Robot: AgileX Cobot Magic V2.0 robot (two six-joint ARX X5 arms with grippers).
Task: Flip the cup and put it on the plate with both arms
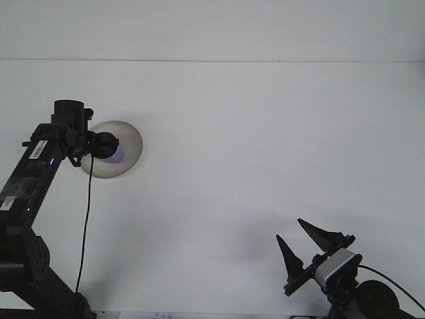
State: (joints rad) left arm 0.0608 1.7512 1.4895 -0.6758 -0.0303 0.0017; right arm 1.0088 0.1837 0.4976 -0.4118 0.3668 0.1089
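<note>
Black and pointed, the right gripper (301,241) is hovering by the table's (265,146) near right corner, its jaws standing apart with nothing between them. Farther back, toward the left edge, the left gripper (99,144) is holding the blue cup (109,147) over the grey plate (126,143), jaws clamped on it.

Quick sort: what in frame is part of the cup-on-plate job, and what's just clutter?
In the job:
- cup, blue, at the left hand, over the plate
- plate, far left of the table
- right hand, open, idle at near right

Just lying about:
- nothing else on the white table
</note>
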